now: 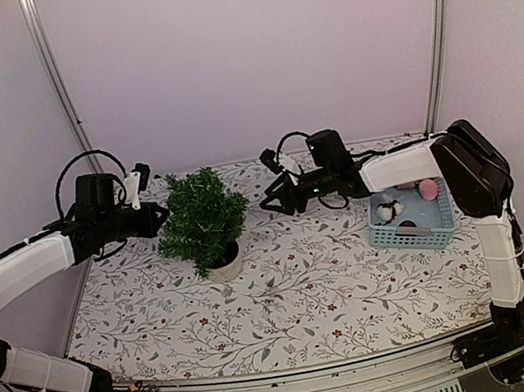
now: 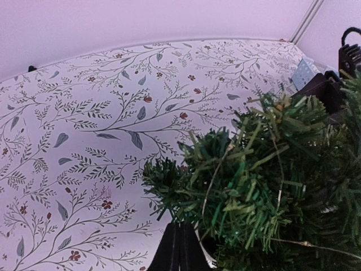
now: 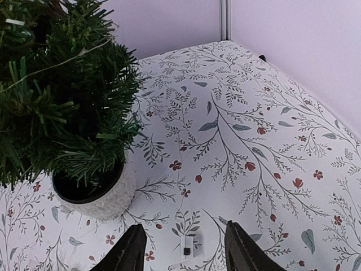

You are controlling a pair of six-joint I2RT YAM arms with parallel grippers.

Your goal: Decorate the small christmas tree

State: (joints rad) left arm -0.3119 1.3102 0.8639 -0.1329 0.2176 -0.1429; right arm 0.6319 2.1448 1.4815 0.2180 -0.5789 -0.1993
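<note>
I see the small christmas tree [image 1: 204, 221], a bushy dark green fir in a round white pot [image 1: 224, 262], standing left of centre on the floral-print surface [image 1: 309, 289]. My left end effector [image 1: 157, 217] is pressed together at its left branches. My right end effector [image 1: 267, 203] is spread, just right of the tree. A light blue plastic basket [image 1: 407, 238] sits at the right.

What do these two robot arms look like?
Both the left arm and right arm have smooth white tube-like shells joined by chunky black joints. Thin black cables loop over the wrists. Each ends in two black, tapering fingers.
</note>
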